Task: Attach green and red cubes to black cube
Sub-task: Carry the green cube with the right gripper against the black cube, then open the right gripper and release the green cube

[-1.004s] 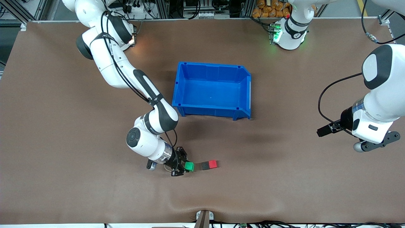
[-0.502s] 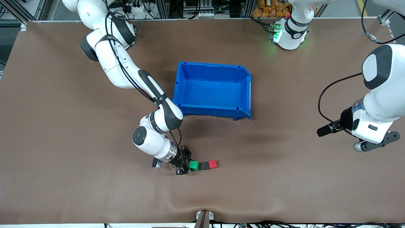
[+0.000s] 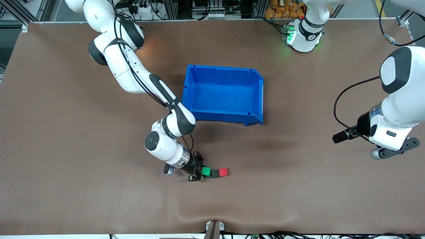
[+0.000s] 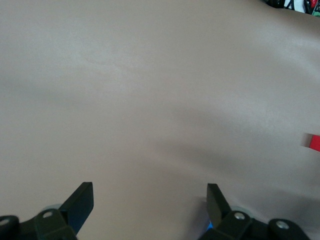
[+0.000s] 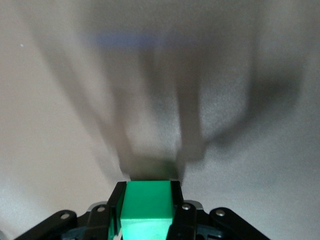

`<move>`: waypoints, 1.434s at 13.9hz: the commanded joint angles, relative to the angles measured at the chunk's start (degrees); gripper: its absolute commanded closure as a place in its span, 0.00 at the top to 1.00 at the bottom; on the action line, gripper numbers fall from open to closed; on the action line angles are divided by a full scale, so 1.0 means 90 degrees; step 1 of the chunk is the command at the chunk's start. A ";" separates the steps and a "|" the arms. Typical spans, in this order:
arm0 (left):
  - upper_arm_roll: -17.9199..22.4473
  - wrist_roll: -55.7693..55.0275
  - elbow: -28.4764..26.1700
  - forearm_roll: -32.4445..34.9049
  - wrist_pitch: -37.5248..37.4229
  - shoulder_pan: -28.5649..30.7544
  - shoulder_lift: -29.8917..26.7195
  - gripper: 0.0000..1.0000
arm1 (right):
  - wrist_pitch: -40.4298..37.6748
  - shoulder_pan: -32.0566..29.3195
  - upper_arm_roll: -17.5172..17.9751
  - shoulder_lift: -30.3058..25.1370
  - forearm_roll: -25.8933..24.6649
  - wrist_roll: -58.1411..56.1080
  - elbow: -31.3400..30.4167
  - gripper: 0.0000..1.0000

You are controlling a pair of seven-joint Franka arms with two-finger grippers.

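My right gripper [image 3: 203, 172] is shut on the green cube [image 3: 206, 171] low over the table, nearer to the front camera than the blue bin. The green cube sits right beside the black cube [image 3: 215, 173], touching or almost touching it. The red cube [image 3: 223, 171] is joined to the black cube on its side toward the left arm's end. In the right wrist view the green cube [image 5: 147, 207] fills the gap between the fingers [image 5: 117, 200], with only blurred shadows on the table just past it. My left gripper [image 4: 150, 200] is open and empty, waiting over bare table at the left arm's end.
The blue bin [image 3: 257, 99] stands open in the middle of the table, farther from the front camera than the cubes. A red sliver [image 4: 312, 142] shows at the edge of the left wrist view. Brown table surface lies around the cubes.
My right gripper has carried the green cube toward the left arm's end, closing the gap to the black cube. The black and red cubes and the left arm have not moved.
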 commanded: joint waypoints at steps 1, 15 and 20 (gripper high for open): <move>-0.0024 0.0092 -0.0153 0.0134 -0.0073 0.0020 -0.0187 1.00 | 0.0044 0.0046 0.0037 0.0190 0.0075 0.0296 0.0323 0.46; -0.0102 0.2003 -0.0153 -0.0150 -0.1077 0.0020 -0.1035 1.00 | -0.2309 -0.0579 -0.0207 -0.0844 0.0007 0.0326 0.0274 1.00; -0.0219 0.2475 -0.0260 -0.0189 -0.1909 -0.0029 -0.1573 1.00 | -0.2765 -0.1027 -0.0295 -0.1673 -0.0003 0.0326 0.0109 1.00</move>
